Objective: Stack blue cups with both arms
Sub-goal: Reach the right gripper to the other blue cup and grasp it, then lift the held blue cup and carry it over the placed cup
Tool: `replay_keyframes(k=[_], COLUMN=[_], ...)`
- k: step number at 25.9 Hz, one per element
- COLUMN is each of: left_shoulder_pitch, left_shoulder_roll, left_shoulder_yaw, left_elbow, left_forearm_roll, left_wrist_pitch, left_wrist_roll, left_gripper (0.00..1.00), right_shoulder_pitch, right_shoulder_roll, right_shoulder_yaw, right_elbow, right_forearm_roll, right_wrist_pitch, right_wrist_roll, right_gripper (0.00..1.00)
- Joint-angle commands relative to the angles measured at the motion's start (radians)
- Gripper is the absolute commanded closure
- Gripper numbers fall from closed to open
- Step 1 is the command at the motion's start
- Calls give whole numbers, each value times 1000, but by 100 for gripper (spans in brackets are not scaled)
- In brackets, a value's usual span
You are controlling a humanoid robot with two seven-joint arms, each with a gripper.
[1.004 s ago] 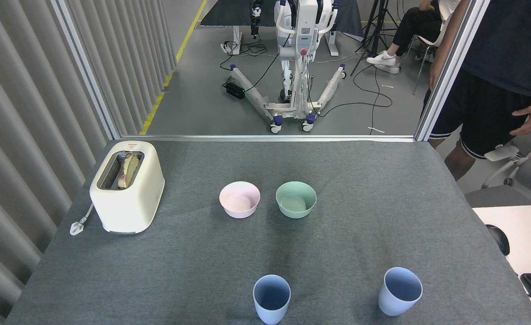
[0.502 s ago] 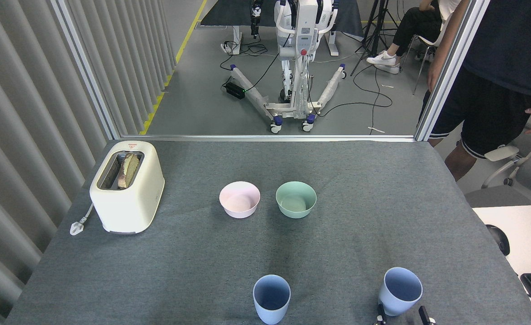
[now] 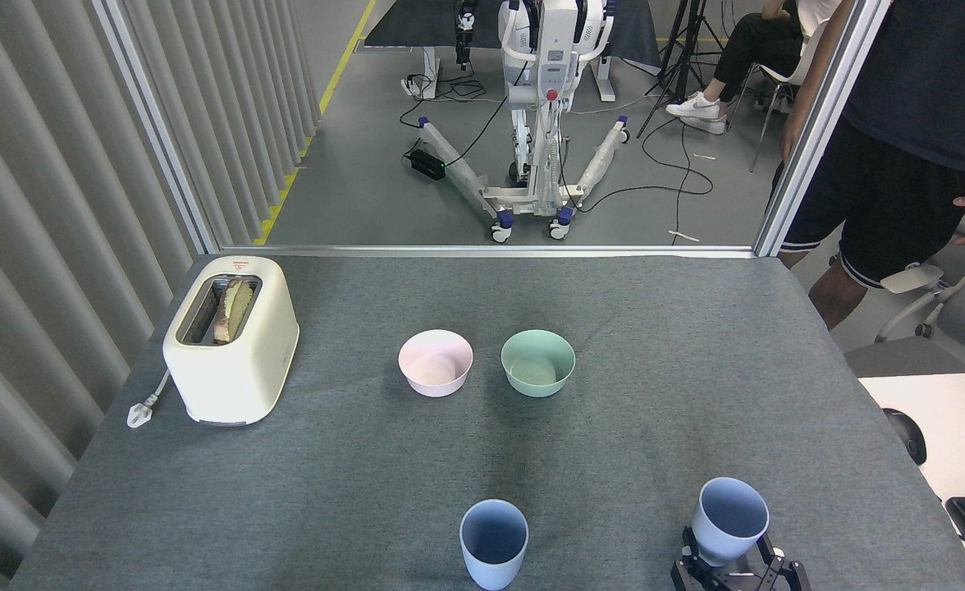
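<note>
One gripper, the robot's right gripper (image 3: 737, 566), has come up from the bottom edge at about 5 o'clock and now has its black open-frame fingers (image 3: 690, 565) on either side of the base of the right blue cup (image 3: 729, 519). Half a second ago only the fingertips showed below that cup; a second ago no gripper was in view at all. The cup now sits slightly higher in the frame and leans a little, which suggests the fingers have closed on it and begun to lift, though the contact itself is partly hidden by the cup's own wall. The left gripper is out of sight. The left blue cup (image 3: 493, 542) stands upright and untouched at 6 o'clock, well apart from its twin. Further out, a pink bowl (image 3: 436, 363) and a mint-green bowl (image 3: 537, 362) sit side by side near the centre of the grey table (image 3: 351, 476), a cream toaster (image 3: 231, 340) at 9 o'clock. A person (image 3: 909, 123) stands beyond the table at 2 o'clock. Stacking has barely started: one cup is in hand, nothing nested yet.
</note>
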Motion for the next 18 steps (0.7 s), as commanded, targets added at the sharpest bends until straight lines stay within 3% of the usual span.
replay_keyframes(k=[1,6,9,14,18], left_shoulder_pitch=[0,0,0,0,0], left_shoulder_roll=[0,0,0,0,0], left_shoulder_yaw=[3,3,3,4,4], left_elbow=[0,0,0,-1,-4], left_forearm_roll=[0,0,0,0,0], left_wrist_pitch=[0,0,0,0,0], left_wrist_roll=[0,0,0,0,0], left_gripper=[0,0,0,0,0], right_shoulder_pitch=[-14,-11,-2,33,-22], right_shoulder_roll=[1,1,4,8,22], right_shoulder_yaw=[6,9,13,75,187], right_elbow=[14,14,-5,-175,-256], right_forearm_roll=[0,6,8,5,19], right_wrist_pitch=[-1,-4,-6,-4,7], right_wrist_roll=[-1,-1,-2,6,122], right_gripper=[12,42,53,54,54])
